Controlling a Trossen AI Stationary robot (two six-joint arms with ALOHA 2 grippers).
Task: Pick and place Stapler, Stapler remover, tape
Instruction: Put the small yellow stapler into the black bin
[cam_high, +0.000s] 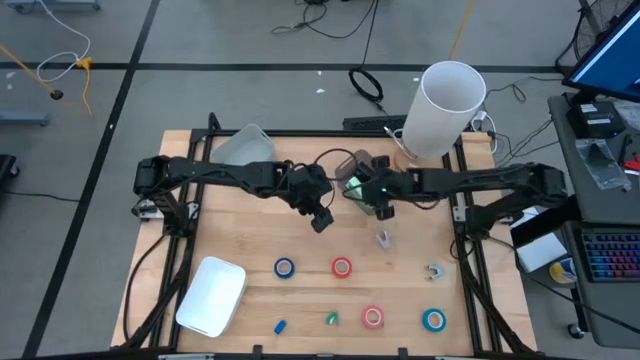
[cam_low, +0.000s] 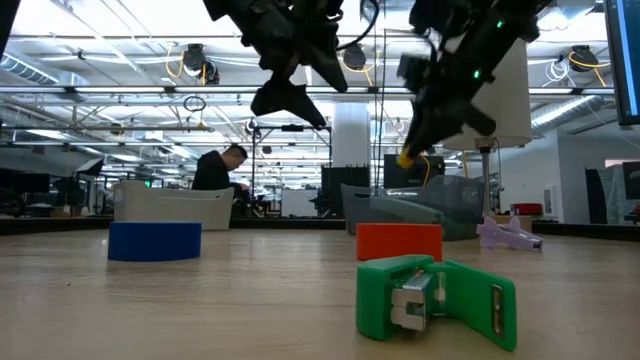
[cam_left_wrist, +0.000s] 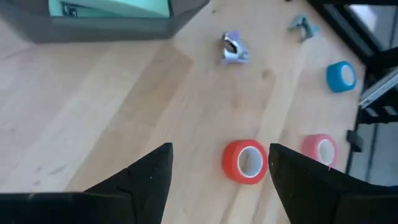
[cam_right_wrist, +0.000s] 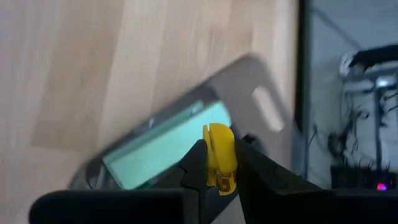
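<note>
With the left gripper (cam_left_wrist: 214, 177) hovering, fingers spread and empty, above the red tape roll (cam_left_wrist: 245, 161) at lower centre of its wrist view, that light, stiff ring probably suits a grip across its rim, while the right gripper (cam_right_wrist: 214, 163) pinches a small yellow piece (cam_right_wrist: 219, 155).

Tray (cam_high: 357, 176) sits mid-table at the back, clear bin (cam_high: 243, 146) to its left, tall cylinder (cam_high: 443, 108) to its right at the back edge. Left gripper (cam_high: 321, 219) hangs over the table centre, right gripper (cam_high: 384, 209) just right of it over the tray. Nearer the front: one row of two tape rolls (cam_high: 285, 267) (cam_high: 342, 267), a small clip-like piece (cam_high: 384, 238) behind and right of them, another (cam_high: 434, 271) further right. Front row: two more rolls (cam_high: 372, 317) (cam_high: 433, 319), small bits (cam_high: 331, 319) left of them, lid-like container (cam_high: 212, 295) front left.
</note>
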